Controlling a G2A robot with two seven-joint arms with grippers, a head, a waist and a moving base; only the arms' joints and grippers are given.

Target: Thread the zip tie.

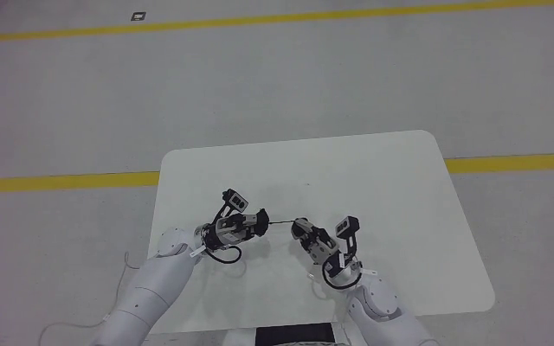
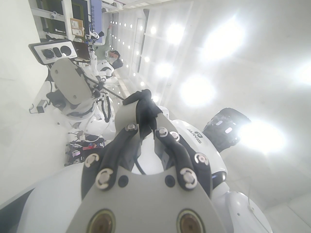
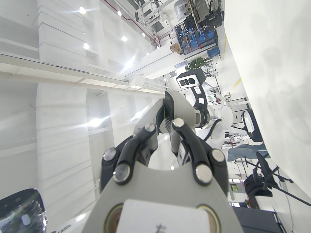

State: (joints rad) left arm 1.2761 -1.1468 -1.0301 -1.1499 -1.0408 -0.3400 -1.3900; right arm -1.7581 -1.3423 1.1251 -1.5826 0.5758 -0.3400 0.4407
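Looking down on a white table (image 1: 389, 182) here, both arms parked over its near half, tips aimed at each other. Got the left gripper (image 1: 259, 221) squeezed tight on one end of a thin black zip tie (image 1: 279, 223), with a bit of black bunched right at the jaw tips in the left wrist view. Leaves those jaws as a straight dark line, crosses the small gap and ends at the jaws of the right gripper (image 1: 299, 227). Over in the right wrist view, seeing those jaws pressed together as well, one ribbed black pad (image 3: 169, 112) flat against its partner. Looks clamped on the tie's other end, though way too thin at that spot to swear to it. Sitting near each other without touching, just the tie between the two sets of jaws. Beyond the right jaws in that view, spotting the left arm's wrist camera (image 3: 190, 81) on a black bracket.
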